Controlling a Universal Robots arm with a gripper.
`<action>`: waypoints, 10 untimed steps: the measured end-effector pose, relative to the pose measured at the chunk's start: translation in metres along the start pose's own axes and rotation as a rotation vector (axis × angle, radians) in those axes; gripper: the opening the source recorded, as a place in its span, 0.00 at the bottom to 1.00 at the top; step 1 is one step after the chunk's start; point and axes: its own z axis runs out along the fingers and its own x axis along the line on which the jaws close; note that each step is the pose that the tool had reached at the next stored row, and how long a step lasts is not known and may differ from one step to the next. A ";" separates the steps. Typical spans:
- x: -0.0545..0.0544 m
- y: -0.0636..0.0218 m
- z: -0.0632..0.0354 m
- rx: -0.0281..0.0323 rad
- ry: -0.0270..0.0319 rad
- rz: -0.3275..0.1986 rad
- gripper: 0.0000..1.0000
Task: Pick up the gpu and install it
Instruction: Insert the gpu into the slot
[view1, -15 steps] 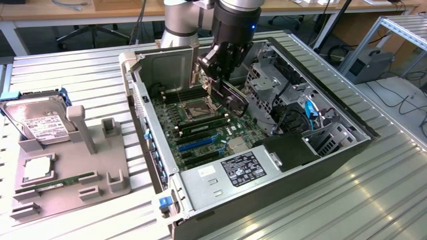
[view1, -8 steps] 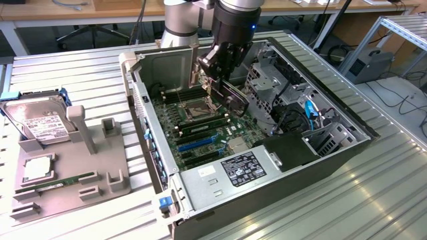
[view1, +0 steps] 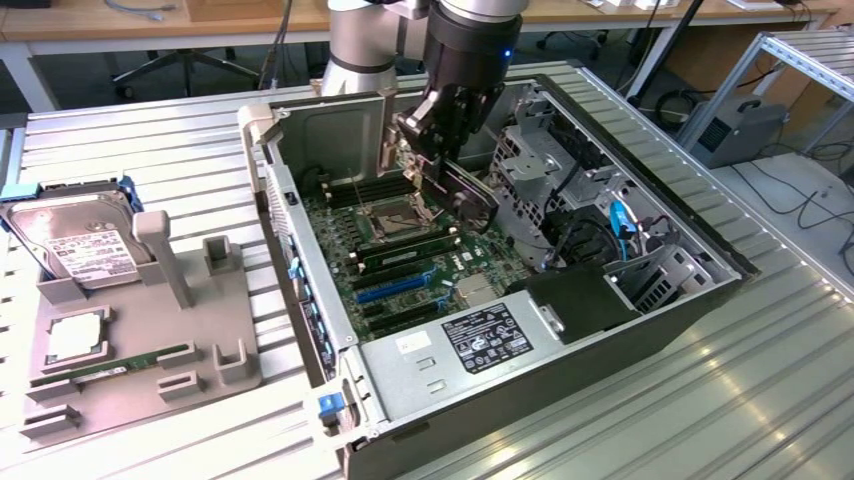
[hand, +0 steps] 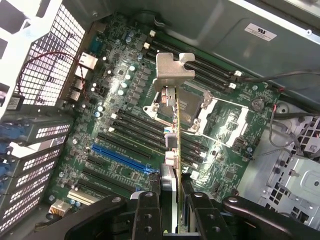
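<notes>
The gpu (view1: 470, 196), a thin dark card, hangs tilted inside the open computer case (view1: 287, 200), above the motherboard (view1: 400, 250). My gripper (view1: 434, 140) reaches down from above and is shut on it. In the wrist view the gpu (hand: 172, 125) is edge-on, with its silvery end bracket (hand: 173, 70) at the far end. Its near end is clamped between my black fingers (hand: 146, 210); my gripper (hand: 171, 202) is shut on the card. The card hovers over the CPU socket area, and the blue expansion slot (hand: 122, 159) lies off to one side of it.
On the exterior view's left, a grey fixture (view1: 140, 370) holds a hard drive (view1: 80, 245), a RAM stick (view1: 110, 367) and a CPU (view1: 74, 340). Inside the case are a drive cage (view1: 534, 170), cables (view1: 621, 225) and a power supply (view1: 487, 340).
</notes>
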 end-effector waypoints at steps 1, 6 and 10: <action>0.000 0.0000 0.0000 -0.0001 0.0000 -0.002 0.27; 0.000 0.0000 0.0000 -0.0004 0.0003 -0.017 0.27; 0.000 0.0000 0.0000 -0.0008 0.0005 -0.029 0.27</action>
